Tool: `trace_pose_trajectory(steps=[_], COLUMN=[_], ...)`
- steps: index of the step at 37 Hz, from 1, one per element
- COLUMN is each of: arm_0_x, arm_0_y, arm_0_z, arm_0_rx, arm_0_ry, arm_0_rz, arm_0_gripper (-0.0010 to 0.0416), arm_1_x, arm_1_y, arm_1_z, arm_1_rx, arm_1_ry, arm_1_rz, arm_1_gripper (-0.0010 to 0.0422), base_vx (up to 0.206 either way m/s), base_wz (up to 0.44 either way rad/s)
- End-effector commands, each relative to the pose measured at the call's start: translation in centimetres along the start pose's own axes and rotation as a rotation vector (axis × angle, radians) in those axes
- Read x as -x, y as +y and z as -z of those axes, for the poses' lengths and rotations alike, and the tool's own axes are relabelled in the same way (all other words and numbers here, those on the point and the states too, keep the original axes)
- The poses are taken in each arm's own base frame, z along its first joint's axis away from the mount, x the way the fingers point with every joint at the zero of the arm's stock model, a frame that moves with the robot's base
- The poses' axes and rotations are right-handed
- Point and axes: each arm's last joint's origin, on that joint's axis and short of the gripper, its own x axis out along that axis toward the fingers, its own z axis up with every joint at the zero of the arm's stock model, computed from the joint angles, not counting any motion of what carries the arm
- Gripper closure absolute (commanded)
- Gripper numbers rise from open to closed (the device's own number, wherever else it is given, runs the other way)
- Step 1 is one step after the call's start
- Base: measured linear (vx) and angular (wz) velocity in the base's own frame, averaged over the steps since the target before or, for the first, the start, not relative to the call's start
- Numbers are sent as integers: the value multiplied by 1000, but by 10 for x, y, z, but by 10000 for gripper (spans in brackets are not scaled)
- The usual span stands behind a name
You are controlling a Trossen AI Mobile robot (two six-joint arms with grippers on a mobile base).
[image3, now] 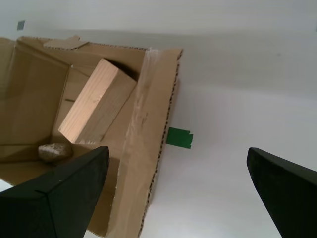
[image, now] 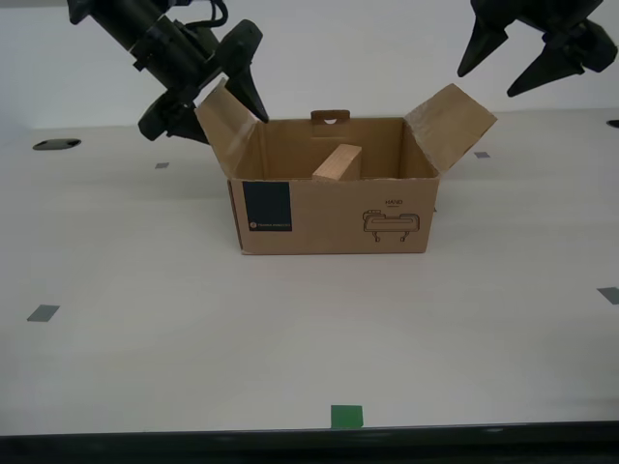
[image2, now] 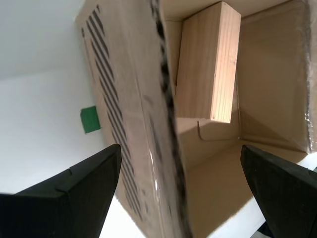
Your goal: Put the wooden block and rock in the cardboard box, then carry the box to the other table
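Observation:
The cardboard box [image: 334,215] stands open on the cream table with both side flaps raised. The wooden block [image: 338,162] leans tilted inside it, also seen in the wrist views as the wooden block [image2: 208,64] [image3: 96,101]. The rock [image3: 54,151] lies on the box floor beside the block. My second gripper [image2: 181,148] is open and straddles the flap [image2: 129,99] on the exterior view's left, where the second gripper [image: 218,121] shows. My first gripper [image: 488,82] hangs open above the flap on the exterior view's right, holding nothing; the first gripper [image3: 177,151] looks down on the flap edge. The other table is out of view.
Grey tape squares [image: 43,312] [image: 608,295] and a green tape piece [image: 346,416] mark the tabletop. A dark round hole [image: 56,145] sits at the exterior view's far left. The table's front edge runs just below the green piece.

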Motion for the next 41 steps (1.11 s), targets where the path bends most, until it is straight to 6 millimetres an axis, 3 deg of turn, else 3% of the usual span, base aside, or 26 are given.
trace_pose_trajectory(steps=[1,13,24,28,41], arm_0_x=[-10,-45,-52,-54,-87], arm_0_y=[-2,-13,-12,-11,-11], arm_0_z=[-1,3,1,-1,7], arm_0_rx=[-3,-21,-5,8,1], arm_0_ry=[29,74,61,44,108], arm_0_rz=[-63,-138,-158,-162,-172], arm_0_gripper=[19,19,22,32,78], arm_1_x=[-7,-13,-11,-12,-11], arm_1_y=[2,1,1,2,2], arm_1_z=[-5,-21,-20,-19,-17], arm_1_rx=[-1,-21,-15,-18,-8], arm_1_ry=[10,-9,11,21,39], arm_1_rz=[6,9,3,0,-5], arm_1_gripper=[85,85,85,85,85], base_vx=[0,0,0,0,0], base_wz=[0,0,0,0,0])
